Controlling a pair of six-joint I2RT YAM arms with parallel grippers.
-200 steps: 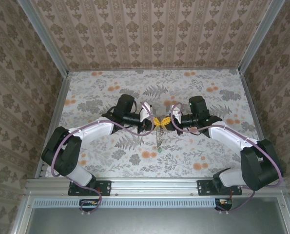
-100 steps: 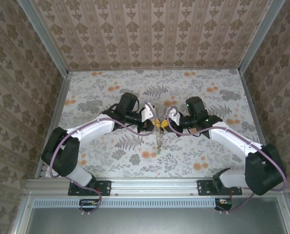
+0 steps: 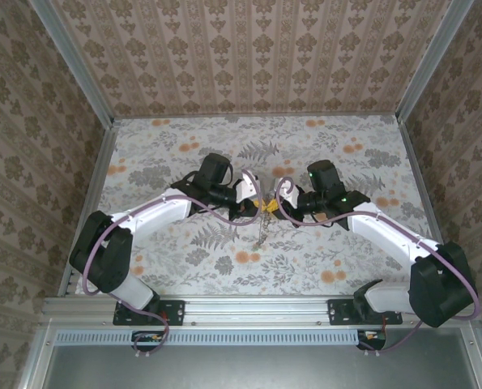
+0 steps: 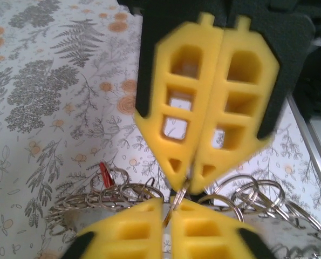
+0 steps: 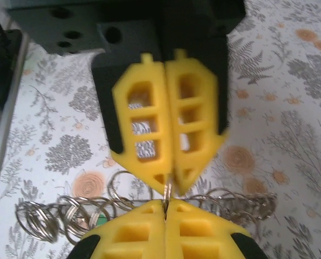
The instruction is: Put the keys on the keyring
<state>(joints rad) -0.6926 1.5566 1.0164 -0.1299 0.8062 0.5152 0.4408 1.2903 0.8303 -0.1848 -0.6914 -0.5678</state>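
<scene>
My left gripper and right gripper meet tip to tip above the middle of the table. Both are shut on the same thin metal keyring, seen edge-on between the yellow tips. In the left wrist view my left gripper is at the bottom and the right gripper faces it from above. In the right wrist view the keyring runs from my right gripper up into the left gripper. A bunch of linked rings hangs below, carrying a red key and a green key.
The floral tablecloth is bordered by aluminium rails and patterned walls on three sides. The arm bases sit on the front rail. Purple cables loop beside both wrists.
The left gripper's jaws have closed onto the ring. Both wrists have drawn slightly closer together, and the hanging bunch has swung a little.
</scene>
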